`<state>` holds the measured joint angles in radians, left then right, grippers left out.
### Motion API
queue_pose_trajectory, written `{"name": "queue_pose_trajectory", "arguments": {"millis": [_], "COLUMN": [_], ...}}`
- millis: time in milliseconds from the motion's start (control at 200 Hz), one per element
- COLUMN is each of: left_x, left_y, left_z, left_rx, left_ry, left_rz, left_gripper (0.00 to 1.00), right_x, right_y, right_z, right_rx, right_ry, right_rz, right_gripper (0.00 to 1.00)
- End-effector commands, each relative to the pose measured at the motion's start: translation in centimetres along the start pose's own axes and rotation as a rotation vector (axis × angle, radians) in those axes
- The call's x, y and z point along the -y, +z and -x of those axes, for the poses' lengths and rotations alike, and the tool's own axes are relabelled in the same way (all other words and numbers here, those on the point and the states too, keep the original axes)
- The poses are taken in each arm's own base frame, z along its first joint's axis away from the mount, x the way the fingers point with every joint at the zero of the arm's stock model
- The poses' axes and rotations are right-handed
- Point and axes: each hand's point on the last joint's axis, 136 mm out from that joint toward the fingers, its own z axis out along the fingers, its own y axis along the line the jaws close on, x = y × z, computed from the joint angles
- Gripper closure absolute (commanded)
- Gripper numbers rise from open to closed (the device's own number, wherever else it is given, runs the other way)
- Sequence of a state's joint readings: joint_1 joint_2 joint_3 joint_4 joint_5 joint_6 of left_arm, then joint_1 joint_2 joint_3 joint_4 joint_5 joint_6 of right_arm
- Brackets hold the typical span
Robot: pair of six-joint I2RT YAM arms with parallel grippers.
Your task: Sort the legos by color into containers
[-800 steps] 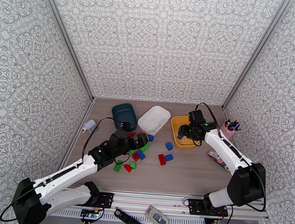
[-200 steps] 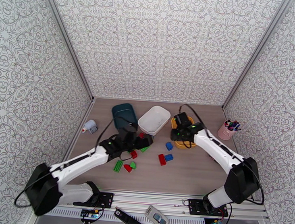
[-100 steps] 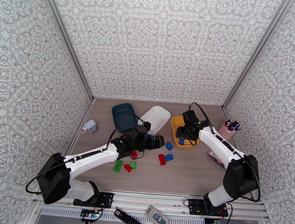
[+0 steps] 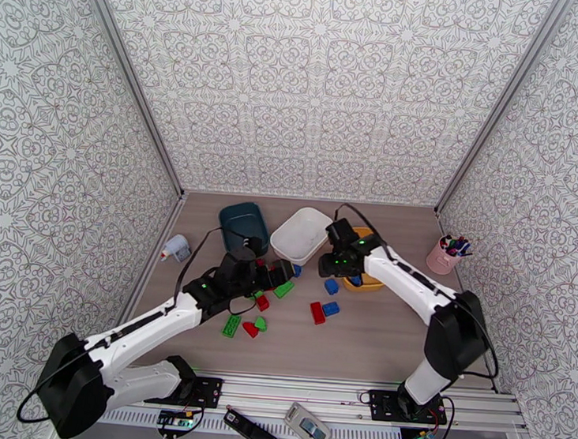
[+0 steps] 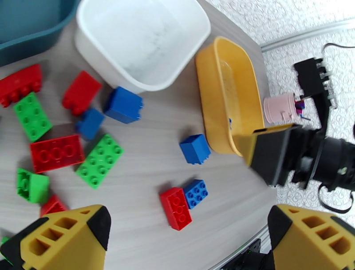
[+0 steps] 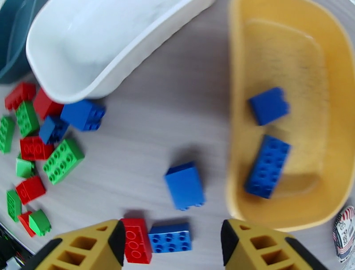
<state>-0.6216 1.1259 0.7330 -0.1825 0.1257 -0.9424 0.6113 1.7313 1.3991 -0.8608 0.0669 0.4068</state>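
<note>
Legos [image 6: 184, 185]: red, green and blue, loose on table [image 6: 186, 111] beneath both grippers | two blue ones [image 6: 267, 166] in yellow tub [image 6: 234, 111], ahead-right of right gripper [image 6: 172, 242] | right gripper: released, fingers apart | left gripper [image 5: 187, 224]: released, spread wide

The wood-grain table [image 4: 375, 349] carries a teal tub [image 4: 244, 223] at eleven o'clock, a white tub [image 4: 302, 231] at twelve, a yellow tub [image 6: 234, 111] at one; loose red, green and blue legos [image 4: 316, 312] lie mid-table; a pink pen cup [image 4: 443, 259] stands at two.

2 blue legos [image 6: 267, 166] lie inside the yellow tub [image 6: 234, 111] (white tub [image 6: 88, 40] and teal tub [image 6: 11, 40] beside it), other legos [image 6: 184, 184] scattered nearby.
</note>
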Motion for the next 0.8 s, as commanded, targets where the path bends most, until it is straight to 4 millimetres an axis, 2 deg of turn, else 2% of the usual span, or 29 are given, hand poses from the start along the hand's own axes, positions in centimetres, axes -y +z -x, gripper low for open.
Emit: {"name": "queue_pose_trajectory", "arguments": {"millis": [0,160,340,795], "left_x": [-2.0,-3.1,-3.8,-3.8], "left_y": [-0.7,-1.4,-1.7,-1.3], "left_z": [-0.1,-0.4,-0.8,-1.1], "left_rx": [0.013,0.025,0.028,0.015], "left_ry": [-0.038,-0.064,-0.078,-0.081], "left_rz": [0.051,0.056,0.066,0.061], "left_gripper": [0.01,0.01,0.01,0.01], "right_x": [-0.7,-0.7,-0.1,0.7], "right_y": [0.8,2.9,4.2,7.1], "right_z": [0.0,-0.5,-0.7,-1.9], "right_rx": [-0.035,-0.085,-0.105,-0.16], "right_ry": [-0.051,-0.081,-0.09,-0.103], "right_rz": [-0.034,-0.09,-0.135,-0.18], "right_gripper": [0.37,0.36,0.31,0.29]}}
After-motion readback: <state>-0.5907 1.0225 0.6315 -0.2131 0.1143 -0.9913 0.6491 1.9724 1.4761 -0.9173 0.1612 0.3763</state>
